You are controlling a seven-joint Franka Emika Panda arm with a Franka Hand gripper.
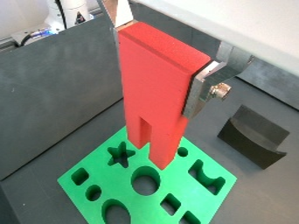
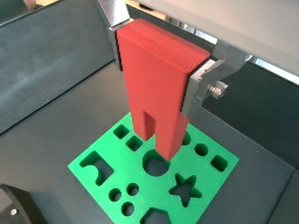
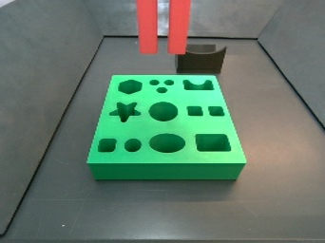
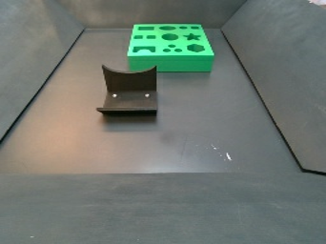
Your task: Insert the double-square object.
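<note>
My gripper (image 1: 158, 54) is shut on the double-square object (image 1: 152, 101), a tall bright-red slab with two square legs pointing down. The silver fingers (image 1: 198, 94) clamp its upper sides, as both wrist views show (image 2: 159, 59). The legs hang in the air above the green board (image 1: 177, 181) with shaped holes, clear of it. In a side view the red legs (image 3: 164, 27) come down from the picture's top edge, above the board's far side (image 3: 165, 167); the gripper itself is out of that view. The other side view shows the board (image 4: 171, 65) but neither the red piece nor the gripper.
The dark fixture (image 4: 128, 91) with a curved notch stands on the dark floor beside the board, also in other views (image 3: 200, 59) (image 1: 254, 136). Grey walls enclose the floor on the sides.
</note>
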